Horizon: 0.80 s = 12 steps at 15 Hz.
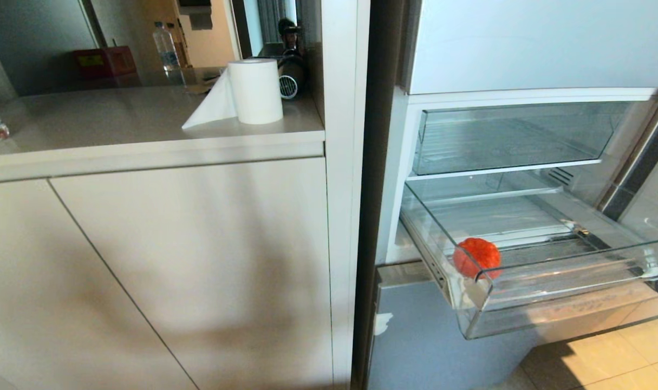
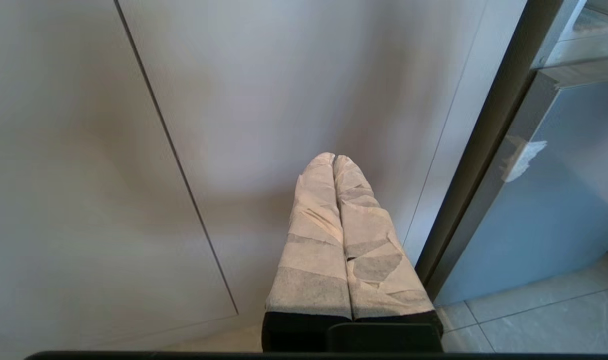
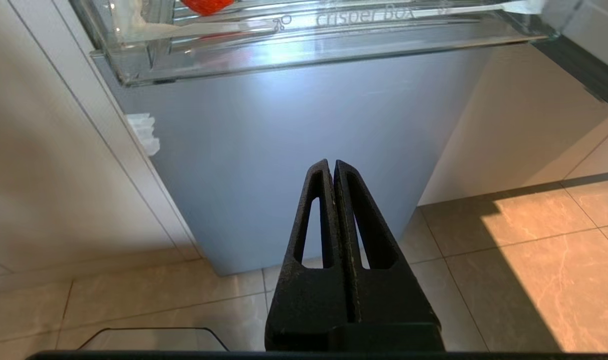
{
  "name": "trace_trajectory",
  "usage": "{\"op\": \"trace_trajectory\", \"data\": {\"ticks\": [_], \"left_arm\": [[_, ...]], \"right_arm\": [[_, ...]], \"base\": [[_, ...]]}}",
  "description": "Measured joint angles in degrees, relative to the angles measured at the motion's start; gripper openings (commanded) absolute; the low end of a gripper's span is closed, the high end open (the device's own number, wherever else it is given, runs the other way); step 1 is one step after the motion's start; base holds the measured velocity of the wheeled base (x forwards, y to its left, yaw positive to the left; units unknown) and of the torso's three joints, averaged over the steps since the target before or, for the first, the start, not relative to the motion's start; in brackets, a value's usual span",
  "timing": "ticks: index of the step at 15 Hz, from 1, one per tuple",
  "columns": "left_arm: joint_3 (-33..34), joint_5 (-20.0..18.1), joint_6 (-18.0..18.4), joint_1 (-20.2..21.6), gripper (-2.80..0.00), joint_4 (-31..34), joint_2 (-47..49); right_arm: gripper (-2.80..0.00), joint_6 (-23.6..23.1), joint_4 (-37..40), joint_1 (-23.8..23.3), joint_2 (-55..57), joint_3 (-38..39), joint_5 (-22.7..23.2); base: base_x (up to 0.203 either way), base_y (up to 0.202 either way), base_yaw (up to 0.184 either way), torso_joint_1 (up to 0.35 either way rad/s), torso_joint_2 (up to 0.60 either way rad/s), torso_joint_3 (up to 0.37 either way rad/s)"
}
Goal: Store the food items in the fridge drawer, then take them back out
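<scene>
**Both pincers closed and low, fruit sitting in the open drawer**

From my station, neither arm shows in the head view. My left pincer (image 2: 334,159) has its taped fingers pressed together, gripping nothing, aimed at the pale cabinet door (image 2: 263,100) beside the fridge. My right pincer (image 3: 332,164) is also fully closed and empty, hanging low over the tiled floor (image 3: 534,260) and aimed at the blue fridge front panel (image 3: 293,150), below the pulled-out fridge drawer (image 1: 556,303). Farther on, the orange-red fruit (image 1: 477,257) lies inside that drawer at its front left corner, against the front wall. Above it sits a shallower clear tray (image 1: 513,135). On the desk (image 1: 117,116) stands a paper roll (image 1: 255,90), near its right edge.
</scene>
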Motion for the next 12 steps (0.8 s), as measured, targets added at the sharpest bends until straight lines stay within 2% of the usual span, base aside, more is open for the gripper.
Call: {"op": "trace_trajectory", "data": {"ticks": [6, 9, 12], "left_arm": [[0.00, 0.00, 0.00, 0.05, -2.80, -0.01, 0.00], [0.00, 0.00, 0.00, -0.02, -2.80, -0.01, 0.00], [0.00, 0.00, 0.00, 0.02, -2.80, -0.01, 0.00]], "right_arm": [[-2.80, 1.06, 0.85, 0.00, 0.23, -1.59, 0.46], [-2.80, 3.52, 2.86, -0.10, 5.88, -13.52, 0.55], [-2.80, 5.44, 5.68, -0.13, 20.76, -25.92, 1.28]], "base": [[0.000, 0.000, 0.000, 0.000, 0.00, 0.000], [0.000, 0.000, 0.000, 0.000, 0.00, 0.000], [0.000, 0.000, 0.000, 0.000, 0.00, 0.000]]}}
